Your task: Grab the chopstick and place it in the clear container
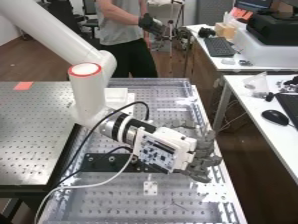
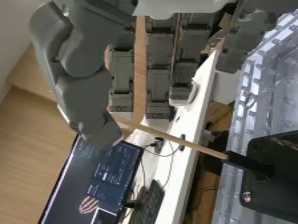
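Chopstick (image 2: 174, 138) caught at one end, by the look of it: in the wrist view the hand (image 2: 83, 92) has its thumb and nearest finger together on the tip, the other fingers lying straight alongside. The stick's far end runs into a black block (image 2: 276, 187). From the high view, the arm (image 1: 53, 35) carries that hand low over the table (image 1: 159, 205). I'd call this the grasp, with the stick's release from the block still to do. Next wants a steady pull along its length, pinch kept firm, before any sideways carry.
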